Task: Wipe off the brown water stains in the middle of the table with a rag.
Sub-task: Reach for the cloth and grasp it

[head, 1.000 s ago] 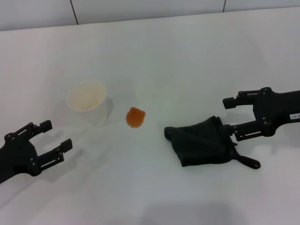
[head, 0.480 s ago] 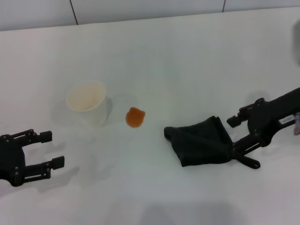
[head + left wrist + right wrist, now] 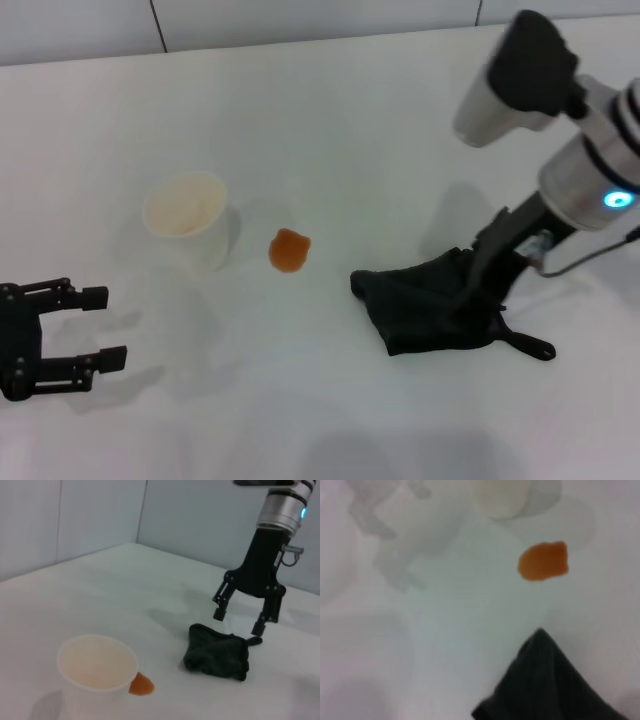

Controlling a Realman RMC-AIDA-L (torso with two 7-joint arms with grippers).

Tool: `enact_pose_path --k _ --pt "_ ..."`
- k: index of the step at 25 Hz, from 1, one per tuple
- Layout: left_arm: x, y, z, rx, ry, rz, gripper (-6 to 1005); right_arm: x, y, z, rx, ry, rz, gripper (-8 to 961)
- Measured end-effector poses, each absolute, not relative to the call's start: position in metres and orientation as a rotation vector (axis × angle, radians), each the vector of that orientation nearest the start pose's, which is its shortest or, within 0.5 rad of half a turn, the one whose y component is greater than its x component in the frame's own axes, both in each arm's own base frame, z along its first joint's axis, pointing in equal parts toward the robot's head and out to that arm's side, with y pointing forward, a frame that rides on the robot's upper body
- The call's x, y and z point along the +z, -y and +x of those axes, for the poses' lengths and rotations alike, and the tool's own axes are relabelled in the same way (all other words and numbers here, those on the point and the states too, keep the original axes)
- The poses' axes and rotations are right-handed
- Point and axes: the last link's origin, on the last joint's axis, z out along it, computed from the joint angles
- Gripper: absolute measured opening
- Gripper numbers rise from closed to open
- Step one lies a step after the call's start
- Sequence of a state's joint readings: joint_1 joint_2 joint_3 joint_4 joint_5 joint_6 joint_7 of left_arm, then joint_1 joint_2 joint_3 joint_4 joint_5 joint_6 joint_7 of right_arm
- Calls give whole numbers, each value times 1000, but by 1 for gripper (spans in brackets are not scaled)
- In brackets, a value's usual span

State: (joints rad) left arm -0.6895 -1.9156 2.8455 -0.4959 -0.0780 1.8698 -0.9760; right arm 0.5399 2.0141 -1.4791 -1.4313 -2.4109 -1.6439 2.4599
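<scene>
On the white bench (image 3: 380,130), the stain (image 3: 289,249) is seen near the middle as a small orange-brown blob. A white paper cup (image 3: 187,218) stands upright just beside it, at the stain's 9 o'clock in the head view. The rag (image 3: 428,304) lies bunched in black folds at the stain's 3 o'clock, clearly apart from it, with its loop tail (image 3: 530,345) trailing at the rag's 4 o'clock.

The right arm (image 3: 570,170) is raised steeply over the rag's far side, its wrist turned downward so that the right hand (image 3: 245,615) points at the bench. In the left wrist view the two fingers (image 3: 222,601) are seen spread apart, with their tips just above the rag's far edge; nothing is gripped between them. Whether a tip touches the cloth cannot be told. In the right wrist view the stain and a corner of the rag are shown from above, with bare bench between them.

The left hand (image 3: 88,327) is held low at 8 o'clock in the head view, well apart from the cup, lying roughly level with its fingers pointing toward 3 o'clock. Its fingers are spread, and nothing is held.
</scene>
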Motion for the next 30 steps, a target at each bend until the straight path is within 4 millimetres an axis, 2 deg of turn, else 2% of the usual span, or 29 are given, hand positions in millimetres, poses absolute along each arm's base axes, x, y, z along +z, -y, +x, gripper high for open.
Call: enact_pose_path --k 1,2,9,19,30 --pt "48 -291 -316 -535 508 -2916 786 2 -327 175 -505 -767 -2807 760" --pt "47 -291 -316 -529 503 -2923 786 -7 -332 162 -515 -801 -2772 760" --pt "44 -294 -312 -518 460 -2945 786 -16 -335 150 -535 -869 -2733 751" --pt "37 -295 -306 -506 385 -2982 787 -33 -336 148 -635 -803 -2725 718" --pt "22 -289 -304 -529 337 -2994 787 -41 -334 148 -655 -769 -2734 706"
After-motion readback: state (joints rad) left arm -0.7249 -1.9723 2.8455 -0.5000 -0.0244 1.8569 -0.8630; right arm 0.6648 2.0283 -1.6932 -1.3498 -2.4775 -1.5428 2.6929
